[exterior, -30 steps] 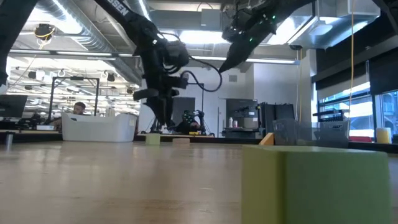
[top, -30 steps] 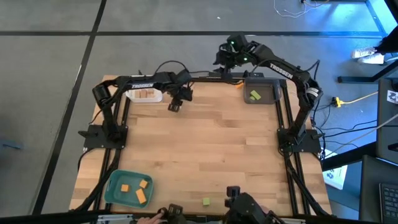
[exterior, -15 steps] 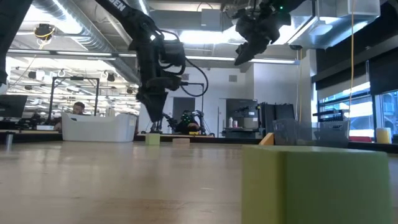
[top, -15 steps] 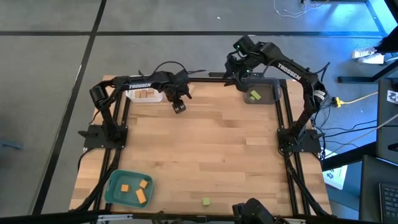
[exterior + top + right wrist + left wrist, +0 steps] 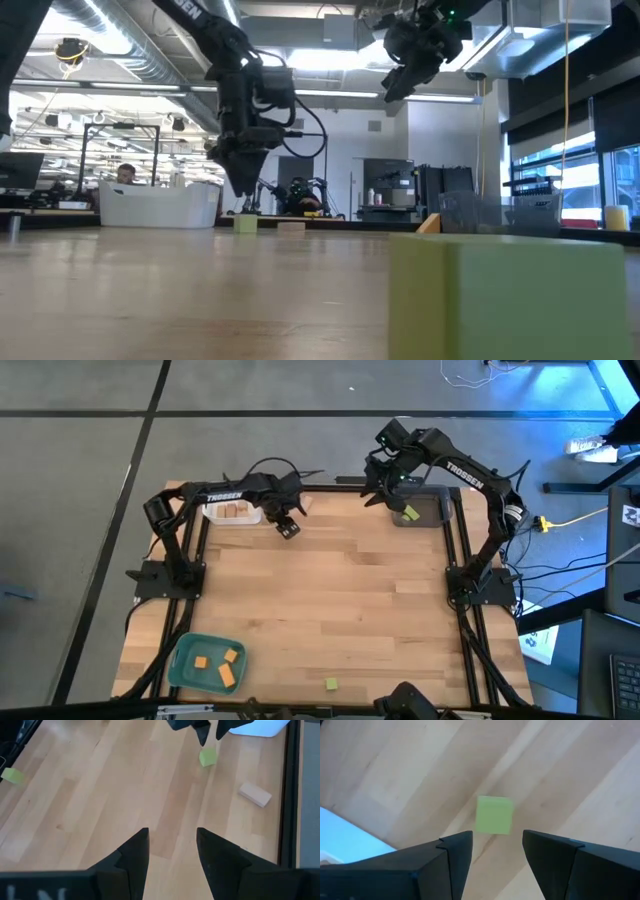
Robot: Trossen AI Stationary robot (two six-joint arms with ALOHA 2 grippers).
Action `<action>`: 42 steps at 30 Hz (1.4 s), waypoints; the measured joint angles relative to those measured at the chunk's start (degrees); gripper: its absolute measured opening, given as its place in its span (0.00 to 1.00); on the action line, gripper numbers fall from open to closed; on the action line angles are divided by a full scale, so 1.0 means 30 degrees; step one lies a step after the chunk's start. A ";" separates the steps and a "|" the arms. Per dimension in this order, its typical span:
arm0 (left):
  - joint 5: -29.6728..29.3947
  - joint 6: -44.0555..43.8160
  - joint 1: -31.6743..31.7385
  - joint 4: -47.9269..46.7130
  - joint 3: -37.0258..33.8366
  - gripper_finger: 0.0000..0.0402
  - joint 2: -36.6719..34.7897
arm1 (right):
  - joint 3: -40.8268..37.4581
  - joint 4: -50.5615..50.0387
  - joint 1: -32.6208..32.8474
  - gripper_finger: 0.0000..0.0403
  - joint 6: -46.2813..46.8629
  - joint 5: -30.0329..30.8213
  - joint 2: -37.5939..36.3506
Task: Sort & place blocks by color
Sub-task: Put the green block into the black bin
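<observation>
Arms reach in over the far edge of the light wooden table. The left gripper points down above a small light green cube that lies on the wood just beside the white tray; its two dark fingers stand apart with bare table between them and hold nothing. The right gripper hangs higher, near the dark grey tray, its fingers likewise parted and empty.

Three tan wooden blocks sit in the white tray, a second light green block in the grey one, and three orange blocks in the rectangular teal tray at the near left corner. A third light green block lies alone at the near edge and fills the low view's foreground, cut off at the bottom. A loose tan block rests near the far edge.

From above, the left arm covers the cube beneath it. In the low view the grey tray shows only faintly.
</observation>
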 joint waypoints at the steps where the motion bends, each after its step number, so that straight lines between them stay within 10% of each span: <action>1: -0.0003 -0.0012 0.0084 0.0000 0.0000 0.42 0.0000 | 0.0000 0.0007 0.0000 0.41 0.0007 0.0004 0.0000; 29: 0.0992 -0.0877 0.0218 0.0304 0.0007 0.43 -0.0007 | 0.0000 0.0364 0.0000 0.41 0.0014 0.0019 0.0015; 42: 0.0307 0.1136 0.0209 0.0718 0.0044 0.68 0.0775 | 0.0000 0.0366 0.0000 0.41 0.0015 0.0040 0.0022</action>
